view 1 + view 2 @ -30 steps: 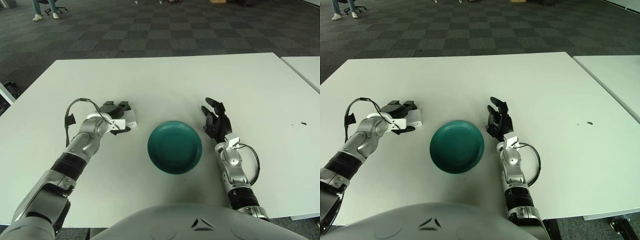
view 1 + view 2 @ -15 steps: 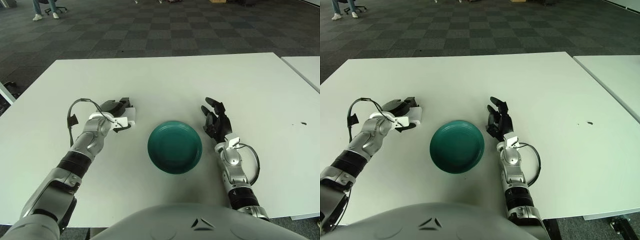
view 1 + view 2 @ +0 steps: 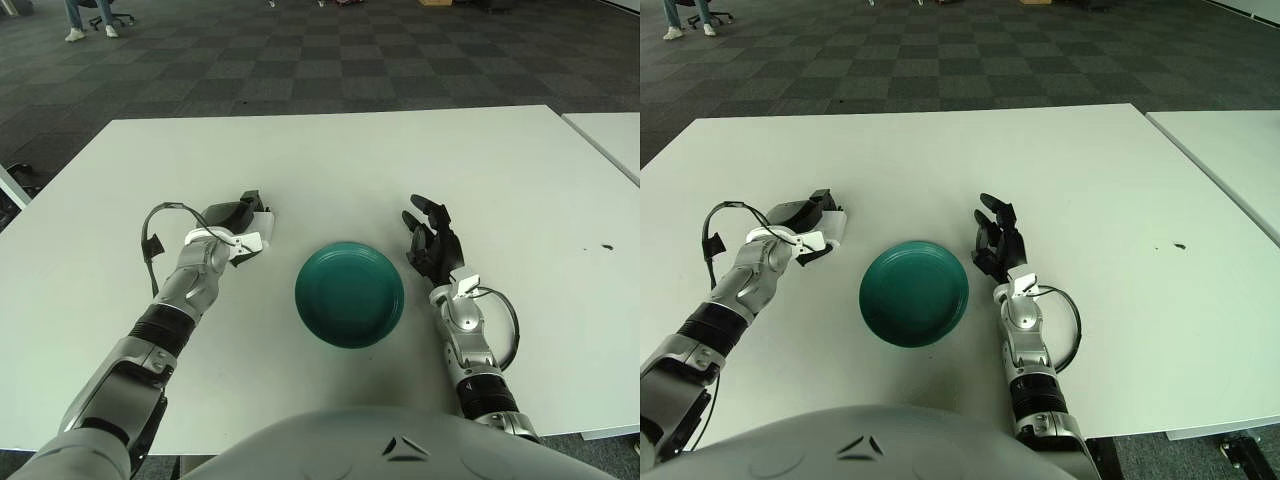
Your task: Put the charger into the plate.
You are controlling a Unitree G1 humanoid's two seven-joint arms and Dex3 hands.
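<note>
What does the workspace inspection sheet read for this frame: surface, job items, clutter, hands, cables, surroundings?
Surface: white table, small dark speck far right.
Job's things: white charger in left hand; green plate holds nothing.
Clutter: nothing seen.
Hands: left hand left of plate, closed on charger; right hand right of plate, fingers spread, holding nothing.
Cables: black cable loops at left wrist and right wrist.
Surroundings: checkered carpet, second table right.

**Finishes on the table**

The charger (image 3: 258,229) is showing smooth white plastic between the left hand's (image 3: 236,225) dark matt fingers (image 3: 247,203). The teal plate (image 3: 349,293) is looking glossy, and the white table (image 3: 330,160) is looking smooth and matt.
</note>
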